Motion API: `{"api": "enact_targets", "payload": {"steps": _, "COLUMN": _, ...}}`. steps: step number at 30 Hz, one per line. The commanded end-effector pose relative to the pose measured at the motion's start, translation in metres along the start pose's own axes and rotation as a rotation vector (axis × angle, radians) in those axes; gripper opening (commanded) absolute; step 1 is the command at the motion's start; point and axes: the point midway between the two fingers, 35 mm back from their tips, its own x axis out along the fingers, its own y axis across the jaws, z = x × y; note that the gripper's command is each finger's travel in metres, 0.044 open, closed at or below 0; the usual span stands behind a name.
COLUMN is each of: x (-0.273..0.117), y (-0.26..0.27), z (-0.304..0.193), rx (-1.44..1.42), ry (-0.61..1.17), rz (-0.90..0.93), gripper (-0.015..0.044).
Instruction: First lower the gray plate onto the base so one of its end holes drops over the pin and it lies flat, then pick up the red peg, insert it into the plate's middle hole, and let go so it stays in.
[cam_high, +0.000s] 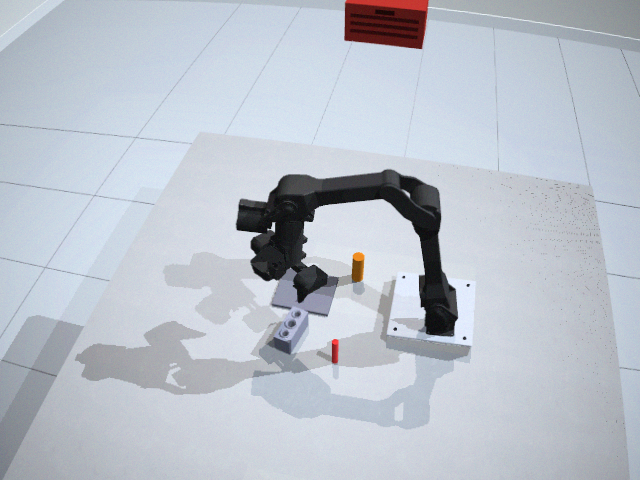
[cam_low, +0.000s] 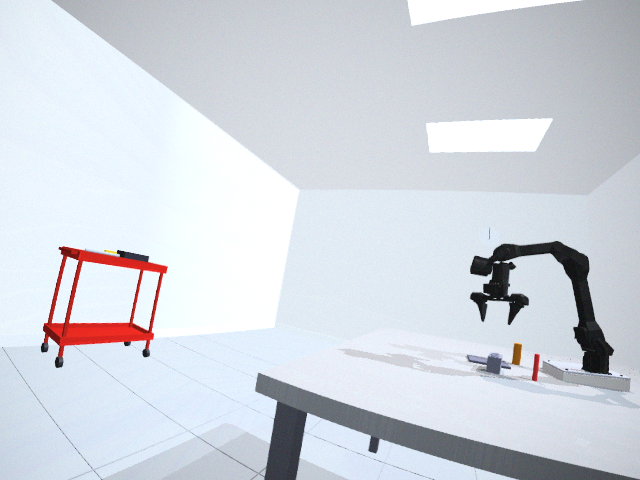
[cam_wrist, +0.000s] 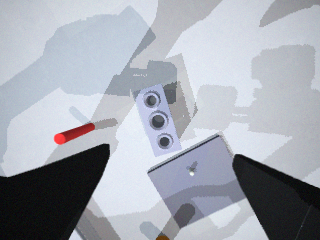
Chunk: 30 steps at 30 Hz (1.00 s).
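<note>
The gray plate (cam_high: 298, 336) (cam_low: 494, 363) (cam_wrist: 162, 131) is a thick block with three holes in a row, facing up. It lies on the table beside the base and off the pin. The base (cam_high: 323, 305) (cam_low: 473, 358) (cam_wrist: 170, 187) is a flat square slab. Its small pin (cam_wrist: 192, 172) shows in the wrist view; a finger hides it in the top view. The red peg (cam_high: 334, 351) (cam_low: 536, 366) (cam_wrist: 75, 134) stands upright on the table. My gripper (cam_high: 285, 287) (cam_low: 496, 322) (cam_wrist: 171, 154) is wide open and empty, pointing down, well above the plate and base.
An orange cylinder (cam_high: 357, 267) (cam_low: 516, 353) (cam_wrist: 162, 238) stands upright between the base and the arm's white mounting plate (cam_high: 405, 310). A red cart (cam_low: 103, 330) stands on the floor away from the table.
</note>
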Motion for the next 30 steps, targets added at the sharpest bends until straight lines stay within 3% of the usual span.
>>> {"api": "enact_targets", "payload": {"steps": 1, "x": 0.010, "y": 0.019, "z": 0.009, "rx": -0.394, "ry": 0.154, "rz": -0.012, "gripper": 0.0440}}
{"api": "enact_targets", "payload": {"steps": 10, "x": 0.012, "y": 0.018, "z": 0.009, "rx": -0.394, "ry": 0.154, "rz": -0.012, "gripper": 0.0440}}
{"api": "enact_targets", "payload": {"steps": 16, "x": 0.072, "y": 0.016, "z": 0.000, "rx": -0.394, "ry": 0.154, "rz": -0.012, "gripper": 0.0440}}
{"api": "enact_targets", "payload": {"steps": 30, "x": 0.090, "y": 0.014, "z": -0.002, "rx": -0.394, "ry": 0.154, "rz": -0.012, "gripper": 0.0440}}
